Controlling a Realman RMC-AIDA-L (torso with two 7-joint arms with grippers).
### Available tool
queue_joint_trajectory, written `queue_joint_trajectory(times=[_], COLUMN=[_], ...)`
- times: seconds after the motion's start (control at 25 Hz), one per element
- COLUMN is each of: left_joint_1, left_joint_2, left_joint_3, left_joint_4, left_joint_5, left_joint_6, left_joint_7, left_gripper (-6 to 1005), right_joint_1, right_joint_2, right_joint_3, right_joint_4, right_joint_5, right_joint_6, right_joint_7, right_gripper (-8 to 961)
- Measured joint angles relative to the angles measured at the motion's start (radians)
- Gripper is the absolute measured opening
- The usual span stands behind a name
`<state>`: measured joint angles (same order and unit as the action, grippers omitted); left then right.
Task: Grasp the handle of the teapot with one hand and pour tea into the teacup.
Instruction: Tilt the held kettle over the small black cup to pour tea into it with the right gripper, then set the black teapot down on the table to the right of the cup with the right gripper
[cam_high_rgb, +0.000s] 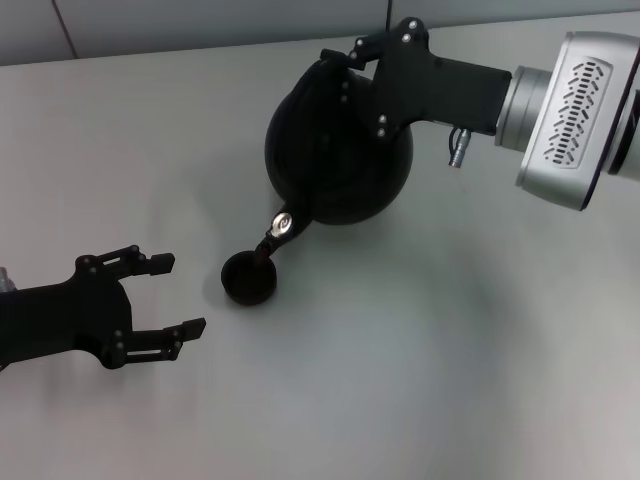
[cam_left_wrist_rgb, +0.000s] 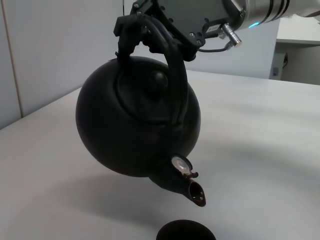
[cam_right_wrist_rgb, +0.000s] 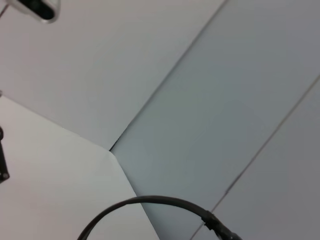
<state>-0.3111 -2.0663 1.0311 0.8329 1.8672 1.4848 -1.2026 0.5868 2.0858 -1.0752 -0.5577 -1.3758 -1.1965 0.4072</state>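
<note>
The teacup (cam_left_wrist_rgb: 185, 231) is cut off in the left wrist view. The handle (cam_left_wrist_rgb: 172, 62) is clamped by the right gripper (cam_high_rgb: 352, 57), the teapot (cam_high_rgb: 338, 150) held tilted; the left gripper (cam_high_rgb: 172, 296) is spread, empty.

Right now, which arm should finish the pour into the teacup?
Right. The right gripper is shut on the handle, with the teapot tipped, spout above the teacup. The left gripper sits open beside the cup, holding nothing.

pale grey table (cam_high_rgb: 420, 380), light panelled wall (cam_right_wrist_rgb: 240, 100) behind, perhaps a white cabinet (cam_left_wrist_rgb: 297, 50) far off

Matte black teapot (cam_high_rgb: 338, 150), shiny metal spout cap (cam_high_rgb: 284, 224), smooth matte grey table (cam_high_rgb: 400, 350)
</note>
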Motion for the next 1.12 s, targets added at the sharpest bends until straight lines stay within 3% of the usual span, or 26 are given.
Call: queue_joint_trajectory(times=[0.28,0.64,0.84,1.12], left_joint_1=[0.000,0.000,-0.003,-0.009], left_joint_2=[0.000,0.001,0.002,0.003], left_joint_3=[0.000,-0.001,0.000,-0.004], left_joint_4=[0.000,0.000,0.000,0.000], left_joint_5=[0.003,0.002,0.003,0.004], left_joint_6=[0.000,0.004,0.004,0.001], left_joint_7=[0.000,0.000,0.000,0.000], left_gripper=[862,862,862,862], right_joint_1=[-0.018,-0.097,-0.112,-0.126], right_joint_2=[0.001,-0.005,-0.006,-0.006], right_joint_3=[0.010,0.032,0.110,0.176], right_joint_4=[0.027,0.069,0.115,0.185], right_joint_5=[0.044,0.360,0.378,0.382], right_joint_6=[0.000,0.000,0.000,0.011], right_joint_7=[0.074,0.126,0.295,0.349], right_gripper=[83,82,82,83])
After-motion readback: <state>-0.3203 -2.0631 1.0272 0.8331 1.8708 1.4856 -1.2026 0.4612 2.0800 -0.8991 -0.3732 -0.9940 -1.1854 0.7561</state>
